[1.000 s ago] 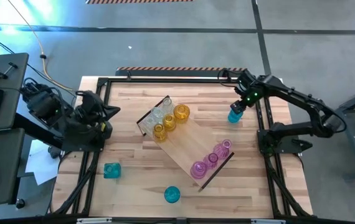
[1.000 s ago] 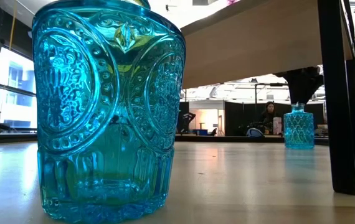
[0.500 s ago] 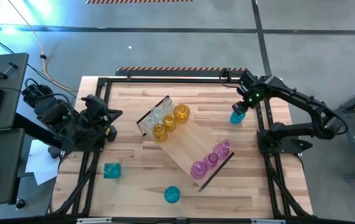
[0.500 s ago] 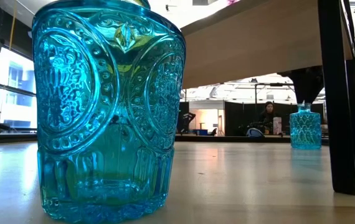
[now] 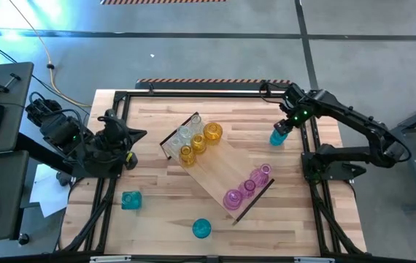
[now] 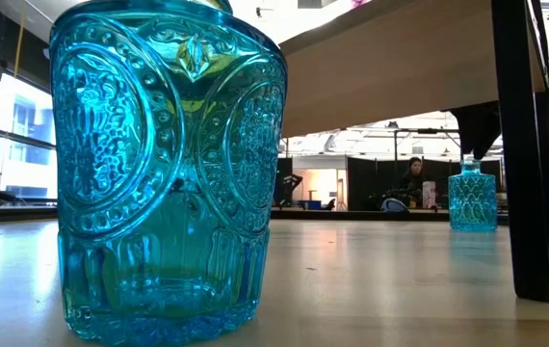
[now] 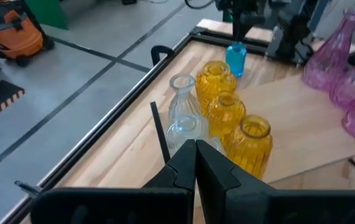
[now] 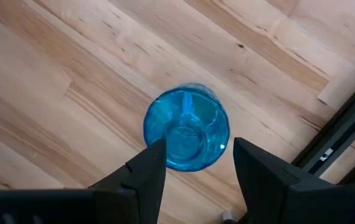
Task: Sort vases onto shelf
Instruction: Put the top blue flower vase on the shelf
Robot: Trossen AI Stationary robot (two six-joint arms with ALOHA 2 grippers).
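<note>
On the shelf stand clear, yellow and pink vases. Three blue vases wait on the worktop. Right gripper, jaws apart, hovers over one; left gripper rests clenched.

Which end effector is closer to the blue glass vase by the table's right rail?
Right. The right end effector hangs directly above the blue glass vase, fingers open. The left end effector, shut, waits across the table beyond the shelf.
</note>
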